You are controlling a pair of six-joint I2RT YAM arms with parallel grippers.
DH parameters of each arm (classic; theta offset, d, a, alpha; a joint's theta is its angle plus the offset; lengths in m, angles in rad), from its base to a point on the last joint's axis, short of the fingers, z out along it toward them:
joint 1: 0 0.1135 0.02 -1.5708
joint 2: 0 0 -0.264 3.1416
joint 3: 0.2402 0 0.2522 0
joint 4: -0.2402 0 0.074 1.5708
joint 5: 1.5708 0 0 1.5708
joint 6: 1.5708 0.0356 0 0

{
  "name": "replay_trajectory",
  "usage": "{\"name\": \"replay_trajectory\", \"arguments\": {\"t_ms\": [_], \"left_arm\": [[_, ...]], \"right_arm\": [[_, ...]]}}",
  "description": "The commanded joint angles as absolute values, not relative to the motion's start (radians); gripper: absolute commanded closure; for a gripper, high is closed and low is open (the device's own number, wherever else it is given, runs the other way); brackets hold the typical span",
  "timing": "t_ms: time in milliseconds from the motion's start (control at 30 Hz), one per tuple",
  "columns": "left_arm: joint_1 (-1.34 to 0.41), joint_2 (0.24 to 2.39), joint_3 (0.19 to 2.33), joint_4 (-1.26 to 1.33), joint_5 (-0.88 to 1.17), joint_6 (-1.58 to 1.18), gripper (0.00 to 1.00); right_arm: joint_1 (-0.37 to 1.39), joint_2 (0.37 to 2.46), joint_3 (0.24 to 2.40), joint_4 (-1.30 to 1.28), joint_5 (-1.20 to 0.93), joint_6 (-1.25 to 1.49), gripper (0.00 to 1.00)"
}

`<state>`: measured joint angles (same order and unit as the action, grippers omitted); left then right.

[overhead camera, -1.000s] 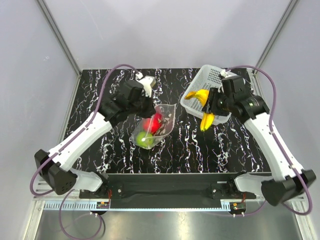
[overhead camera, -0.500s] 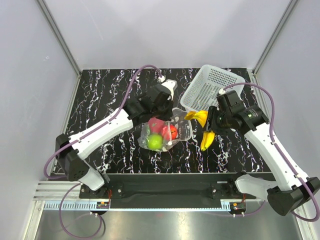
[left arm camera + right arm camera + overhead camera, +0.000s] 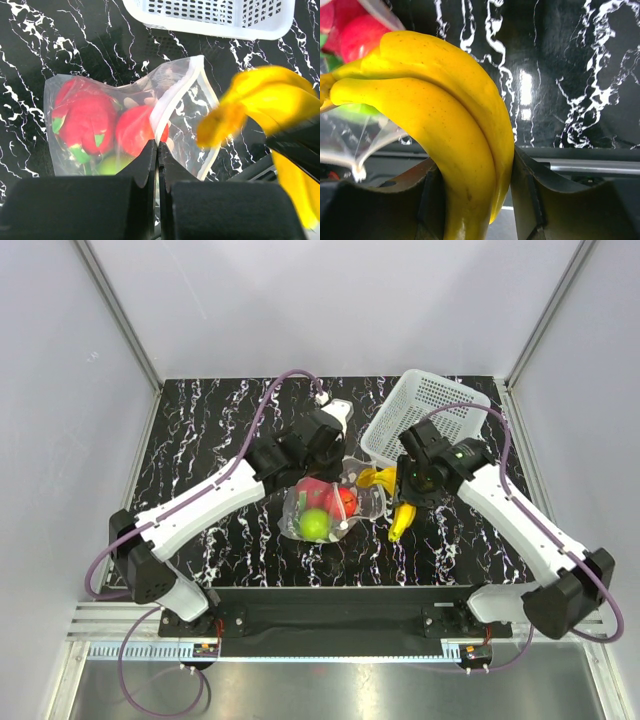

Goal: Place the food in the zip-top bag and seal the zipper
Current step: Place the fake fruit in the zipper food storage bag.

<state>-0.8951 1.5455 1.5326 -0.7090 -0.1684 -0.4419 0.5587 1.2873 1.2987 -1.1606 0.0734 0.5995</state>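
Note:
The clear zip-top bag (image 3: pixel 325 508) hangs over the table's middle, holding a green round fruit (image 3: pixel 315 524), a red round one (image 3: pixel 346 502) and a red green-topped one (image 3: pixel 312 489). My left gripper (image 3: pixel 337 462) is shut on the bag's upper mouth edge (image 3: pixel 161 116), which shows in the left wrist view above my fingertips. My right gripper (image 3: pixel 408 492) is shut on the yellow banana bunch (image 3: pixel 395 502), whose stem end sits right at the bag's open mouth. In the right wrist view the banana bunch (image 3: pixel 445 125) fills much of the frame's left half, with the bag (image 3: pixel 350 75) at the left.
A white perforated basket (image 3: pixel 425 420) lies tilted at the back right, just behind my right arm; it also shows in the left wrist view (image 3: pixel 210 17). The table (image 3: pixel 200 440) is black marble with white veins.
My left gripper has carried the bag rightward and forward to the middle. My right gripper has taken the banana bunch away from the basket, forward and down to the bag's mouth.

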Motion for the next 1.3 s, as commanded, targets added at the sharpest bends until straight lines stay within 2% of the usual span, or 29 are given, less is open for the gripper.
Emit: {"name": "replay_trajectory", "arguments": {"t_ms": [0,233,500,667,800,867,1133,1267], "left_arm": [[-0.894,1.482,1.589,-0.696,-0.163,-0.443,1.00],[-0.894,1.471,1.588,-0.715,-0.146,-0.439,1.00],[-0.888,1.434,1.577,-0.730,-0.141,-0.442,1.00],[-0.842,1.413,1.554,-0.697,-0.071,-0.468,1.00],[-0.819,1.413,1.526,-0.670,-0.023,-0.472,1.00],[-0.815,1.419,1.520,-0.661,-0.008,-0.476,1.00],[-0.785,1.428,1.497,-0.603,0.067,-0.509,1.00],[-0.775,1.414,1.480,-0.594,0.089,-0.517,1.00]], "right_arm": [[0.589,1.340,1.357,-1.107,0.152,0.635,0.85],[0.710,1.583,1.596,-1.216,0.297,0.704,0.85],[0.850,1.696,1.772,-1.362,0.460,0.798,0.83],[0.896,1.681,1.724,-1.306,0.462,0.833,0.74],[0.905,1.632,1.678,-1.244,0.468,0.856,0.71],[0.916,1.635,1.710,-1.279,0.486,0.864,0.68],[0.976,1.789,1.865,-1.425,0.554,0.881,0.65],[0.979,1.804,1.872,-1.402,0.561,0.877,0.52]]}}
